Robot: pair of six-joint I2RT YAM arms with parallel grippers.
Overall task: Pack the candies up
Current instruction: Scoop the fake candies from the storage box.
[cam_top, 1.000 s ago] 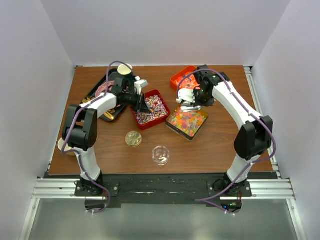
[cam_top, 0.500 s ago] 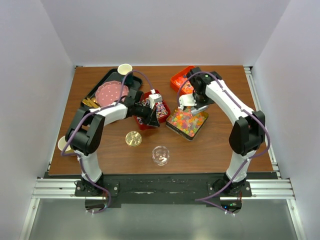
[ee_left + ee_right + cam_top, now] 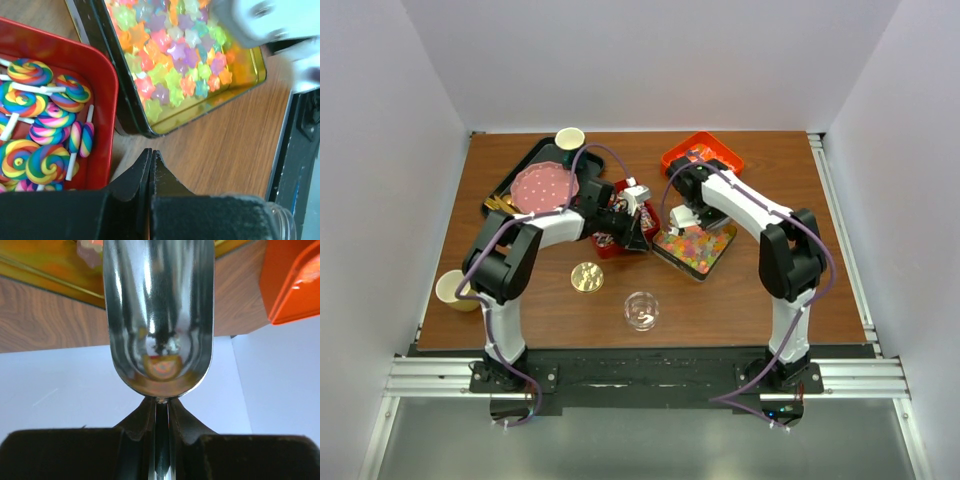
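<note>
The candies lie in three containers. Glossy star-shaped jelly pieces (image 3: 175, 65) fill the gold tin (image 3: 695, 243). Rainbow swirl lollipops (image 3: 45, 125) lie in the red tray (image 3: 107, 90). My left gripper (image 3: 151, 152) is shut on nothing and points down at the bare wood between the red tray and the tin; from above the left gripper (image 3: 638, 235) sits in that gap. My right gripper (image 3: 161, 405) is shut on the handle of the silver scoop (image 3: 157, 315), whose bowl tilts over the tin's back-right part. The bowl's visible inside holds only reflections.
A small glass jar (image 3: 641, 310) stands near the front middle, with the round gold lid (image 3: 586, 276) to its left. An orange tray (image 3: 705, 152) of candies is at the back. A black tray with a pink plate (image 3: 544, 184) and two paper cups (image 3: 570, 138) (image 3: 451, 289) are on the left.
My left arm swung from the red tray to the gap beside the tin. My right gripper moved left with the scoop over the tin.
</note>
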